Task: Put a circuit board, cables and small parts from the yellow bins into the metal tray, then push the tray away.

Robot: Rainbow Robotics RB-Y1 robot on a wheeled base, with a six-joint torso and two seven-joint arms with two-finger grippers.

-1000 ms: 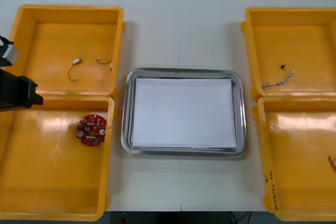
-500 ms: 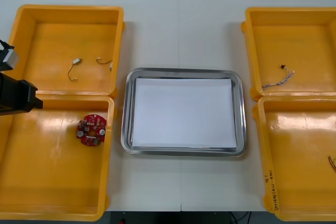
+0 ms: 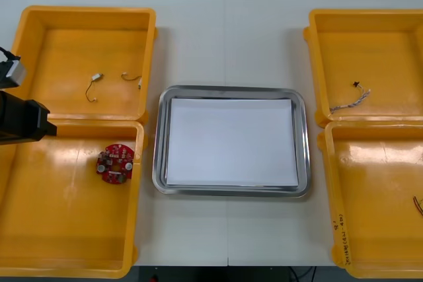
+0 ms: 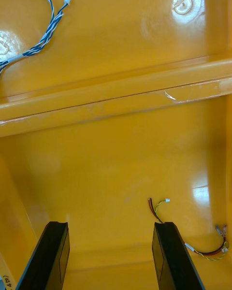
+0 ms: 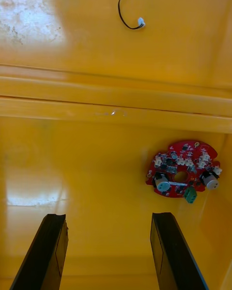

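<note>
Hanging over the near left yellow bin (image 3: 66, 229), on the side farthest from the metal tray (image 3: 157, 156), the left gripper (image 5: 108, 216) is released. Its two black fingers (image 5: 48, 251) stand wide apart with only the bin's floor between them. The left arm (image 3: 20, 120) shows as a black block at that outer side. The round red circuit board (image 3: 115, 163) lies flat in the same bin, close to the wall nearest the tray. It sits just ahead of one fingertip and is not touched by it. Past the wall dividing the bins, the far left yellow bin (image 3: 66, 44) holds two thin black cables (image 3: 92, 88) with small pale plugs, lying near each other in the half closer to the tray.

The tray rests on the light table (image 3: 225, 31) between the two pairs of bins, its rim shiny and its inside white.

On the tray's other side, the right gripper (image 4: 110, 224) hangs over the near right yellow bin (image 3: 370, 229), likewise released, fingers parted and holding nothing. A red and yellow cable (image 4: 157, 208) lies on that bin's floor, far from the tray. It passes behind one finger, with a white plug just beyond that fingertip. In the far right yellow bin (image 3: 370, 44) a twisted blue and white cable (image 3: 350, 100) lies loose, a black plug at one end.
</note>
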